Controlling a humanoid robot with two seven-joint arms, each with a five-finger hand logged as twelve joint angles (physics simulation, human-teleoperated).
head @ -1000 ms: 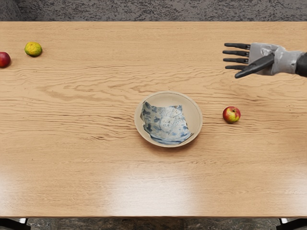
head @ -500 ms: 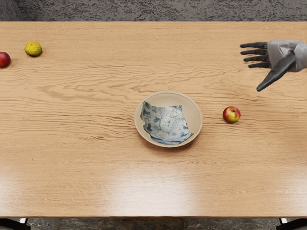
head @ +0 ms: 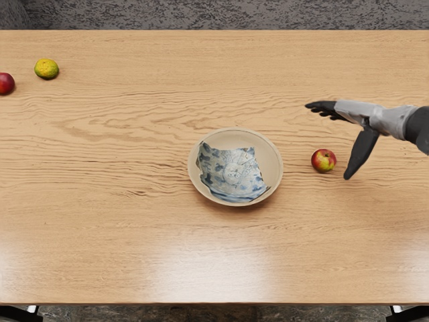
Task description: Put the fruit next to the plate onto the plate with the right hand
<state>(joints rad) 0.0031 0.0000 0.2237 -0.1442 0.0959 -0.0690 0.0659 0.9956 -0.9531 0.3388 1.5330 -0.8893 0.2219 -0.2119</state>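
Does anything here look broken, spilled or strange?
A jagged, broken-looking blue-and-white piece lies in the plate. The plate sits level, the apple rests beside it, a green fruit and a red fruit lie far left, and the right hand hovers open.

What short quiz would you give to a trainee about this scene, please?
1. In the picture, on which side of the plate does the nearest apple lie?
2. True or false: the right hand is open and holds nothing.
3. How many fruits lie on the table? A. two B. three C. four
Key: 1. right; 2. true; 3. B, since a red fruit and a yellow-green fruit also lie at the far left.
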